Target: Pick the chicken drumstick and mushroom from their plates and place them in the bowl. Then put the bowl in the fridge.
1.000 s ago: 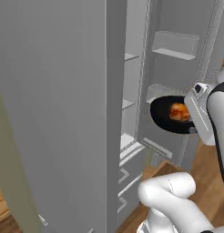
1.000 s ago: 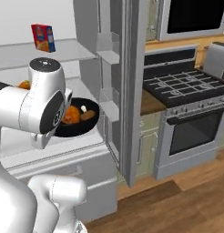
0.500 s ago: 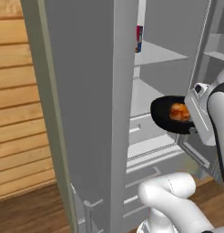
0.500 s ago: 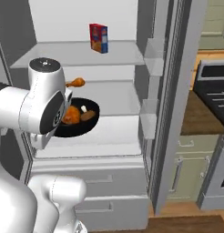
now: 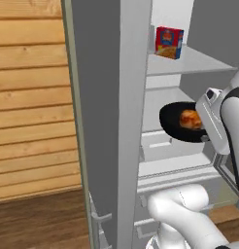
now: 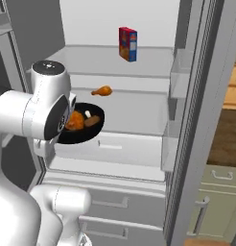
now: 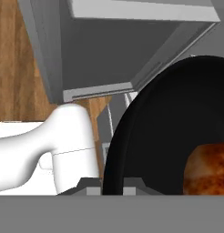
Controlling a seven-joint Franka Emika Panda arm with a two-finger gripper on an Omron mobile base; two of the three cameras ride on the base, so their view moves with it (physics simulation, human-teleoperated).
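My gripper is shut on the near rim of the black bowl, which I hold level in the air in front of the open fridge. The bowl carries the orange-brown chicken drumstick and, beside it, the small brown mushroom. In the left base view the bowl with the drumstick hangs just outside the middle shelf, and my hand hides the gripper. The drumstick fills the hand view's lower right. The plates are out of view.
A red and blue box stands on the upper shelf. A second drumstick-shaped piece lies at the back of the middle shelf. The thick fridge door stands open on the left; door bins line the right side. Drawers sit below.
The whole picture has shifted: the base has swung round until the open fridge shelves face me. The bowl stays in the shut gripper, in the same place relative to the arm.
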